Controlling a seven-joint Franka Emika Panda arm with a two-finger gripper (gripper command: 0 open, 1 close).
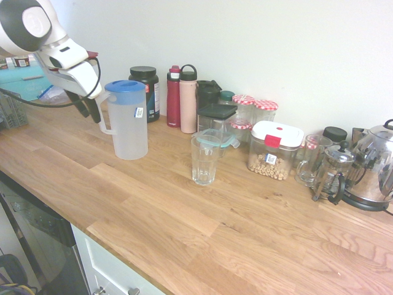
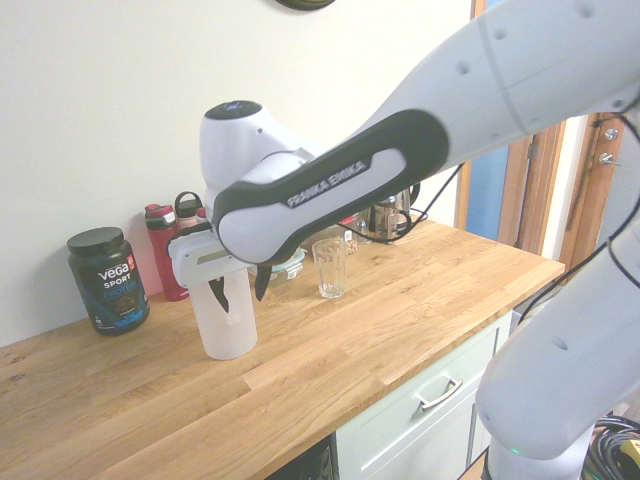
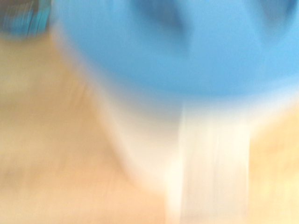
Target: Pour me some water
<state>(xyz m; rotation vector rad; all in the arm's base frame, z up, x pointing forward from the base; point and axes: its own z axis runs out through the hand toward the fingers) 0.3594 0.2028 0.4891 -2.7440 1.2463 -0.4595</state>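
Wooden counter (image 1: 184, 227): one pitcher (image 1: 128, 126), one glass (image 1: 204, 161), one end effector (image 2: 235, 285), its two fingers apart.

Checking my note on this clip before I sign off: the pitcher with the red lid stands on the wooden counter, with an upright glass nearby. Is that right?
The lid is wrong: the first exterior view shows the pitcher with a blue lid. It does stand on the wooden counter, with an upright glass nearby.

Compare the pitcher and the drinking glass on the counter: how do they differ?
The pitcher is taller than the glass.
The pitcher is frosted; the glass is clear.
The pitcher has a blue lid and a handle; the glass has neither.
Both stand upright on the wooden counter.
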